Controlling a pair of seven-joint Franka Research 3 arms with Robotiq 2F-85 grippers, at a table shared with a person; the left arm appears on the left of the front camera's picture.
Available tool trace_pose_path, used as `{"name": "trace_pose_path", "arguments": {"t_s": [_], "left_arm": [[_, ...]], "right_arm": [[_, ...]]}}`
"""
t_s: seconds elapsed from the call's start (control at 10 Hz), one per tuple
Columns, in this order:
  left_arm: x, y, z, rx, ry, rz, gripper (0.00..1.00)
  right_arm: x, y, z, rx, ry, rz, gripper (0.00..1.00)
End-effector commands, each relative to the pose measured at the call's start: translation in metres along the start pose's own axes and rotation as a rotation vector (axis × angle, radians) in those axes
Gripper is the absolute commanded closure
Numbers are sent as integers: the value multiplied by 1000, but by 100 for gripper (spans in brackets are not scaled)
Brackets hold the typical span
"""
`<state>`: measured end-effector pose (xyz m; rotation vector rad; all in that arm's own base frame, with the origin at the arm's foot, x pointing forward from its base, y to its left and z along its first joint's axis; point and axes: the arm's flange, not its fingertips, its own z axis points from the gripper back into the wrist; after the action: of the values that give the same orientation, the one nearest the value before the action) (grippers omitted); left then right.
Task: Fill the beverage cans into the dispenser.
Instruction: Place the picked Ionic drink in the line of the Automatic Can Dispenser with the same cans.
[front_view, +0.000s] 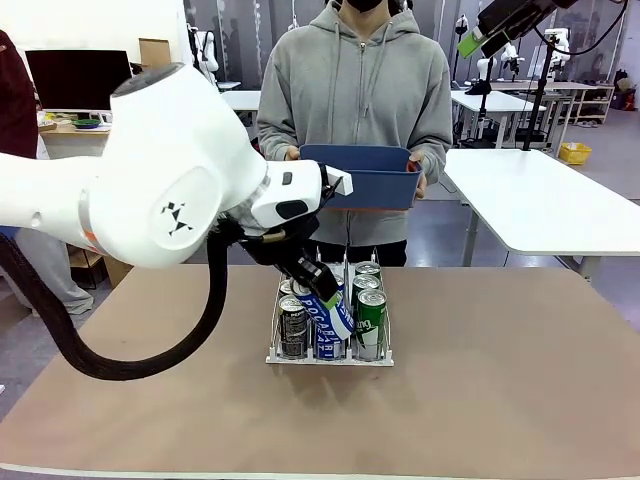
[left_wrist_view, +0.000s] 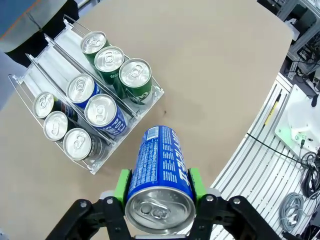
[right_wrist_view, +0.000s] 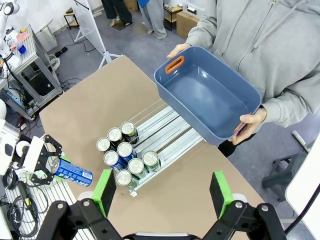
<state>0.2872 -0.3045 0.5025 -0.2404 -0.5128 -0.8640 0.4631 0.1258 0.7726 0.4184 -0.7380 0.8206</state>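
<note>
Cans like this blue Pocari one (left_wrist_view: 161, 172) are slick, round metal, and if it's full it's got some heft, so I'm gripping near the lid, pads flat on opposite sides, not squeezing hard since thin walls dent. My left claw (left_wrist_view: 159, 186) is pinching it across the body, tilted, hovering in front of the dispenser (front_view: 330, 358), which sits mid-bench. Eight cans are in there: three black-and-silver, two blue, three green. The middle lane looks like the one with room. My right claw (right_wrist_view: 161, 192) is spread wide, holding nothing, high up. The person at the far edge holds a blue bin (right_wrist_view: 207, 97).
</note>
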Motion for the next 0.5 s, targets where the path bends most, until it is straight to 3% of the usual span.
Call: {"name": "trace_pose_path", "arguments": {"t_s": [0.0,0.4], "left_arm": [[5,4,-13,-18,-27,-50,43],[8,13,-26,-18,9,-53,43]], "right_arm": [[-3,1,-1,8,-6,-2,0],[-3,1,-1,8,-6,-2,0]]}}
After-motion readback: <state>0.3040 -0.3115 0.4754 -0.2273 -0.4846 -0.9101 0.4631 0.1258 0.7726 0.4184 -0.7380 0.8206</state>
